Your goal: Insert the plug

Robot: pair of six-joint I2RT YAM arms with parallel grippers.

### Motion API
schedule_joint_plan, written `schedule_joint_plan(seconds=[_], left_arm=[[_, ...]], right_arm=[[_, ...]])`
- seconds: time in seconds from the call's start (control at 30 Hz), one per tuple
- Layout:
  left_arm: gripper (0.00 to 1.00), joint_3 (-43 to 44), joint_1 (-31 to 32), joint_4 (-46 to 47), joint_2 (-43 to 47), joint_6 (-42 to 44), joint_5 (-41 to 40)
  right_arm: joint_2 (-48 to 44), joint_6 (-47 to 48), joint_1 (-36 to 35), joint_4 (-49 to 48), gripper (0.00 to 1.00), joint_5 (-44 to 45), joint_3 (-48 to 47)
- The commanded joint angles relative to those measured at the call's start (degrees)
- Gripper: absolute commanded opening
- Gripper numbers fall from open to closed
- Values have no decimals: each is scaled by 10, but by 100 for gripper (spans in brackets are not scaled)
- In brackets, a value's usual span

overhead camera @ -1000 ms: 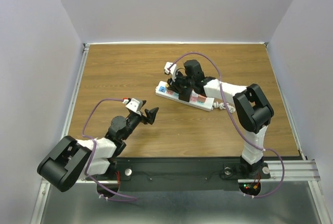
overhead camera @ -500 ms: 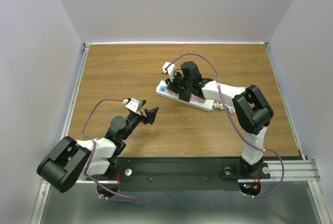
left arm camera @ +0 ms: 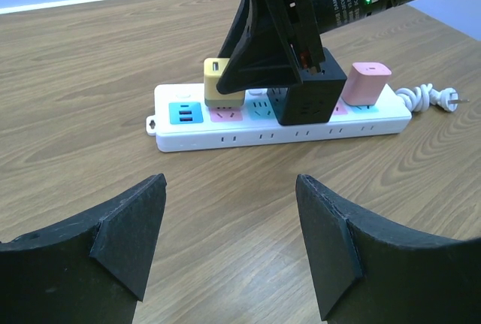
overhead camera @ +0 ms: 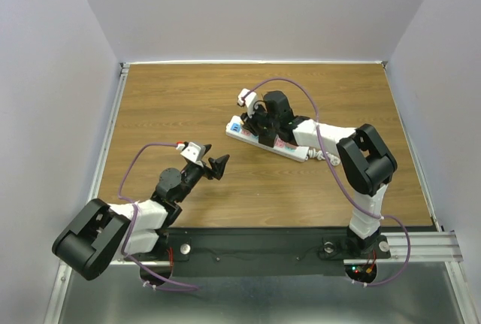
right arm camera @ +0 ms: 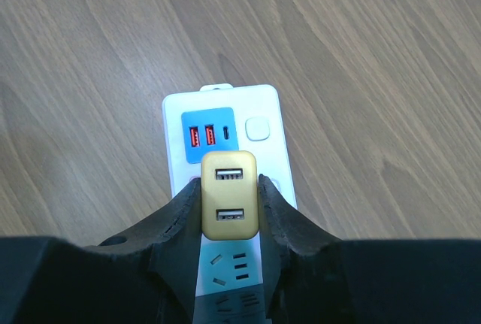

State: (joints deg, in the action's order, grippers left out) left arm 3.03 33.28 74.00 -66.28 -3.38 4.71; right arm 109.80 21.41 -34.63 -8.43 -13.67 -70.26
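A white power strip (overhead camera: 294, 149) lies mid-table and also shows in the left wrist view (left arm camera: 225, 137) and the right wrist view (right arm camera: 264, 106). My right gripper (right arm camera: 229, 189) is shut on a yellow two-port USB plug (right arm camera: 229, 195). It holds the plug upright over the socket beside the strip's blue USB panel (right arm camera: 211, 136). In the left wrist view the yellow plug (left arm camera: 219, 83) has its base down at the strip's top. My left gripper (left arm camera: 229, 226) is open and empty, low over the table, short of the strip.
A black cube plug (left arm camera: 308, 98) and a pink plug (left arm camera: 367, 83) stand in the strip further right. The strip's coiled cord (left arm camera: 428, 98) trails off its right end. Bare wood lies between the left gripper (overhead camera: 218, 166) and the strip.
The right gripper with the yellow plug has barely moved. The left arm has barely moved.
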Motion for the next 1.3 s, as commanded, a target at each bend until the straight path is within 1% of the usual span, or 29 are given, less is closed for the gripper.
schedule_joint_plan(seconds=[0.0,0.13,0.27,0.4,0.6,0.67,0.73,0.77,1.03,1.27], left_arm=[[80,1,-1,101,22,-1,9],[80,0,-1,101,25,-2,14],[80,1,-1,102,21,-3,17],[80,1,-1,104,19,-2,16],[80,0,-1,105,20,-2,18],[80,0,-1,106,20,-2,19],[80,0,-1,106,21,-3,21],[80,-1,-1,106,22,-2,21],[80,-2,-1,106,27,-3,30],[80,-2,-1,105,31,-3,35]], right_arm=[[21,-37,3,126,0,10,45],[23,-76,-2,92,0,15,47],[42,-146,-2,49,0,16,42],[49,-182,-7,20,0,24,42],[46,-175,-33,9,0,94,61],[46,-172,-33,8,0,133,69],[49,-164,-39,5,0,201,79],[51,-160,-40,4,0,209,80],[81,-153,-41,9,0,233,72],[67,-176,-42,63,1,234,70]])
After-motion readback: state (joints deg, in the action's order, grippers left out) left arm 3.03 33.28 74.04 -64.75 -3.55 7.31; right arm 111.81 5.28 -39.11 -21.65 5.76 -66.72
